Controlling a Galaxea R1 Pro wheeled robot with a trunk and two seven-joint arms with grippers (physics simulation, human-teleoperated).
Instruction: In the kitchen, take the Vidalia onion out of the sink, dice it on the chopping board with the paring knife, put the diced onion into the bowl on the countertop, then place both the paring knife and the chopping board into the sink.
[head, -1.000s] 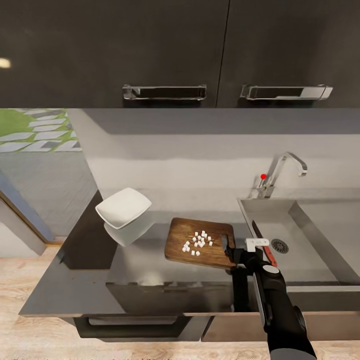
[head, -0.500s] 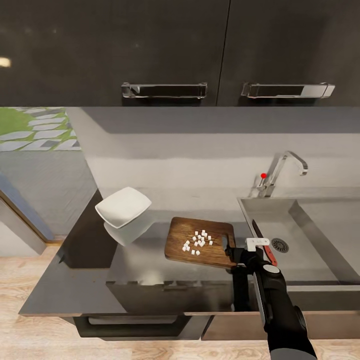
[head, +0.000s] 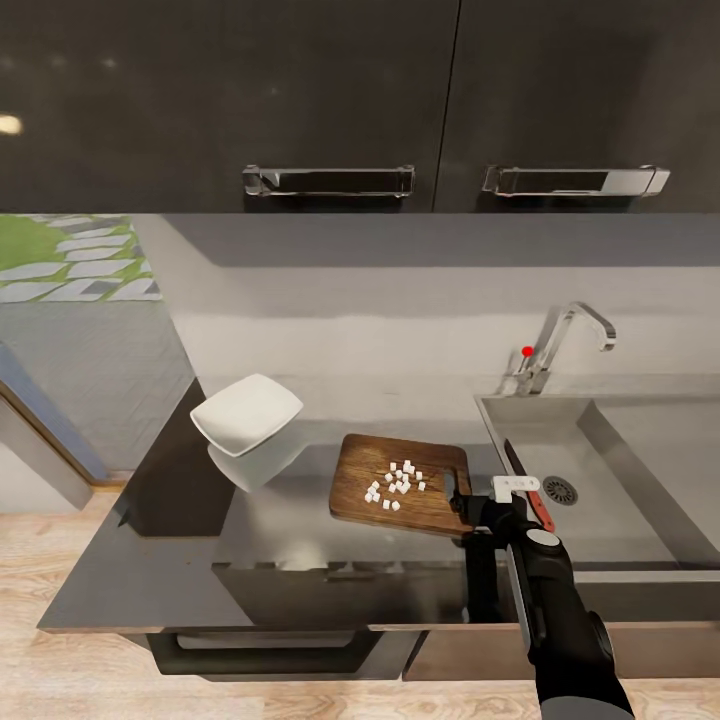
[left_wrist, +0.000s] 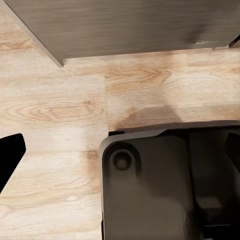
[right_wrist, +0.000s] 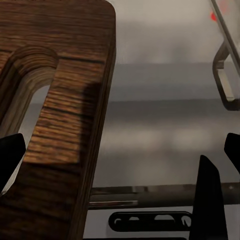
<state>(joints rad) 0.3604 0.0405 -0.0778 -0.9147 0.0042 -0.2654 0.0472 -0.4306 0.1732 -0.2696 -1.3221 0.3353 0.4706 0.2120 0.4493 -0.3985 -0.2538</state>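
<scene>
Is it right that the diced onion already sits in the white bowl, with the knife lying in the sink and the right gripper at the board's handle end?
Not quite. The head view shows the diced onion on the chopping board; the bowl looks empty. The paring knife does lie in the sink, and the right gripper is at the board's handle end.

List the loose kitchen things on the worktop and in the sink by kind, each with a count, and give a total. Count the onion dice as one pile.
Chopping board: 1
Pile of white onion dice: 1
White bowl: 1
Paring knife: 1
Total: 4
</scene>
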